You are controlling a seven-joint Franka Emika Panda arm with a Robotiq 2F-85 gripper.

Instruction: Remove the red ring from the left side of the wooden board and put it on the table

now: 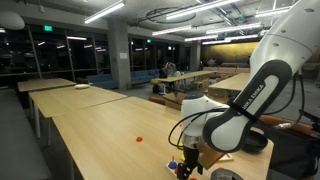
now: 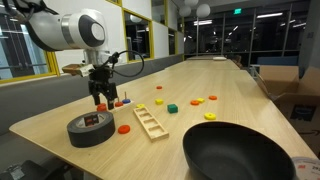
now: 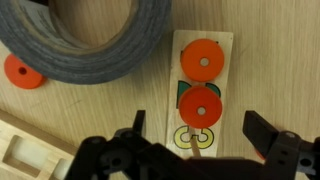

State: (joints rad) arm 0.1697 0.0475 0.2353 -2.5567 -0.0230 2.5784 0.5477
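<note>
The wrist view shows a small wooden board (image 3: 225, 90) with two red rings on pegs, one at the far end (image 3: 203, 60) and one in the middle (image 3: 201, 106) over a green shape. A yellow shape (image 3: 180, 137) with a bare peg lies further along. My gripper (image 3: 198, 135) is open and empty, hovering above the board with a finger on each side of it. It also shows in both exterior views (image 2: 103, 98) (image 1: 188, 160), low over the table. The board (image 2: 122, 103) is partly hidden behind it.
A grey tape roll (image 3: 90, 40) (image 2: 90, 128) lies beside the board, with a loose red ring (image 3: 22, 70) (image 2: 124, 128) next to it. A wooden rack (image 2: 150, 122), a black bowl (image 2: 240, 152) and small coloured pieces (image 2: 172, 108) lie on the table.
</note>
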